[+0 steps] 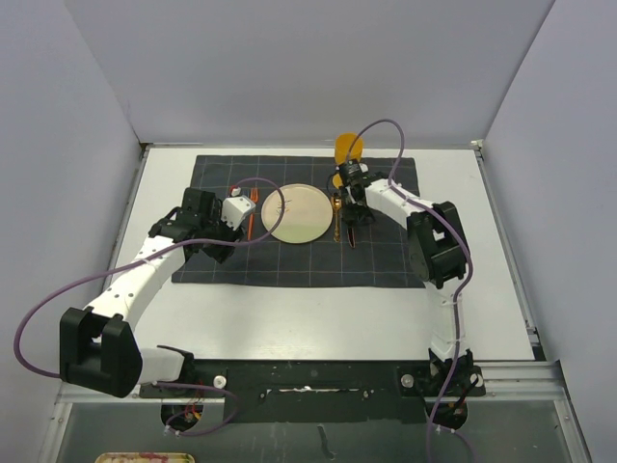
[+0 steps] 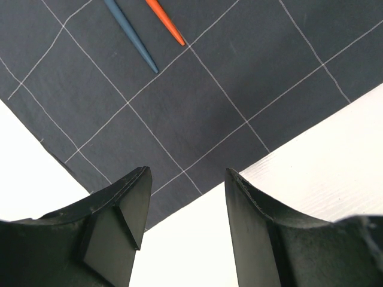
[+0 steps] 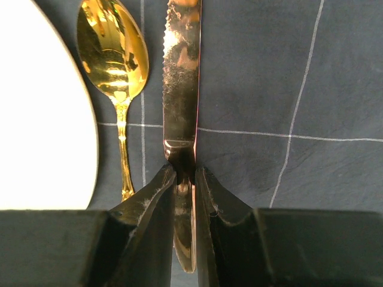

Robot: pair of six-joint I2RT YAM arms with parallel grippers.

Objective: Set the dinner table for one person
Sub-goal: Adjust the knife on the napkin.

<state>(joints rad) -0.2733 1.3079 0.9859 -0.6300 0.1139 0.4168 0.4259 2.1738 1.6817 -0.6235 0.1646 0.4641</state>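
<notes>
Right pincer (image 3: 185, 173) pinches the serrated, shiny gold knife (image 3: 181, 78); left pincer (image 2: 187, 179) gapes over gridded cloth (image 2: 209, 89).

dinner table (image 1: 318, 318): 1 | cloth (image 1: 386, 260): 1 | plate (image 1: 297, 213): 1 | spoon (image 3: 114, 48): 1 | knife (image 3: 182, 78): 1 | blue stick (image 2: 132, 37): 1 | orange fork (image 2: 165, 21): 1

left tool (image 2: 187, 179) hangs raised with jaws apart; right tool (image 3: 185, 174) angles down, jaws pinched nearly closed.
</notes>
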